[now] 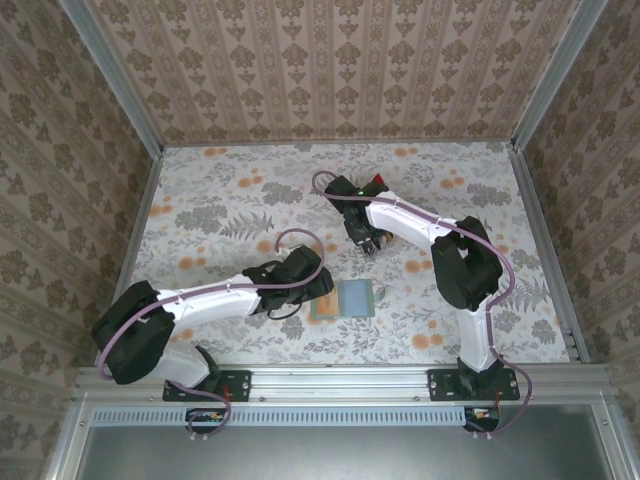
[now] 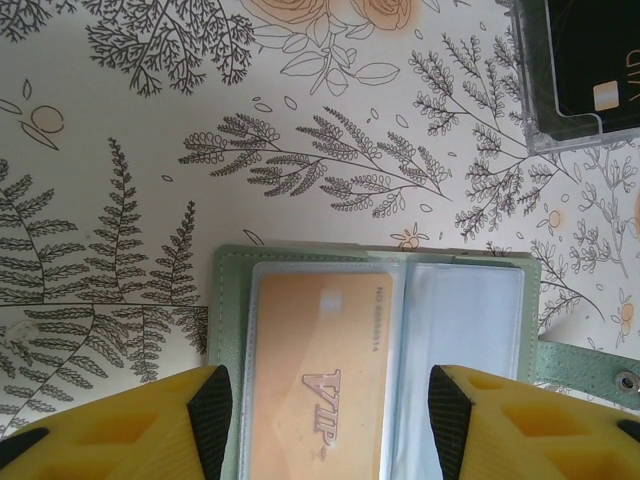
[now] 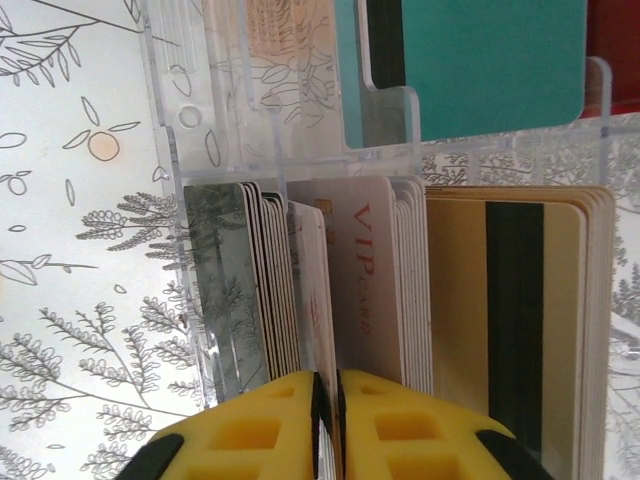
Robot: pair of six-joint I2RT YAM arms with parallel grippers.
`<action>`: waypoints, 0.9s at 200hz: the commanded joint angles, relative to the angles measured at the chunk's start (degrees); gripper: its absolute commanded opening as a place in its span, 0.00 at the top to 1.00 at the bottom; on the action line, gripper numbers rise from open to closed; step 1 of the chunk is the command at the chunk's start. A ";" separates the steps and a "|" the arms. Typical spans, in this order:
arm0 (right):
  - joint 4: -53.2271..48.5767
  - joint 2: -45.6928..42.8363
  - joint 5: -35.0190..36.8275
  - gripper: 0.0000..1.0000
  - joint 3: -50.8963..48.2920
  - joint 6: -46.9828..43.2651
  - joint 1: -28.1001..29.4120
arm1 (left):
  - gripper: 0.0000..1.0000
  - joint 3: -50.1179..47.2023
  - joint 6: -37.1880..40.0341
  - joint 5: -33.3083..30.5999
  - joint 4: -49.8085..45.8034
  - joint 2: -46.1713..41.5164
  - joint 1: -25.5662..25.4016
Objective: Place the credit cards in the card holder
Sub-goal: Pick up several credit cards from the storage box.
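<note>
The card holder [image 2: 228, 300] lies open on the flowered table, grey-green with clear sleeves; a tan VIP card [image 2: 320, 370] sits in its left sleeve. My left gripper [image 2: 330, 425] hovers open just over it, one finger over each side, holding nothing. From above, the card holder [image 1: 350, 298] lies at the tip of the left gripper [image 1: 325, 290]. My right gripper [image 3: 328, 400] is shut on the edge of a pale beige-pink credit card [image 3: 318, 290] standing in the clear tray [image 3: 170, 150], among its stack. The right gripper [image 1: 366, 243] is at the table's middle.
The tray also holds a tan stack with a black stripe [image 3: 460, 300], teal cards [image 3: 490, 70] and a red one [image 3: 612, 40]. Its corner with a dark card [image 2: 585, 60] lies beyond the wallet. Patterned walls enclose the table.
</note>
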 commanded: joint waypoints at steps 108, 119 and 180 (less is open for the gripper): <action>-1.93 -4.45 2.18 0.97 -0.75 -2.49 0.26 | 0.42 1.95 1.36 1.46 -0.97 1.71 0.50; -2.69 -5.07 2.04 0.96 -0.61 -2.08 0.24 | 0.42 2.00 1.37 1.59 -0.94 1.64 0.52; -2.99 -10.41 -4.77 0.96 -1.87 -0.35 -2.72 | 0.42 2.49 1.54 2.03 -0.08 1.51 0.81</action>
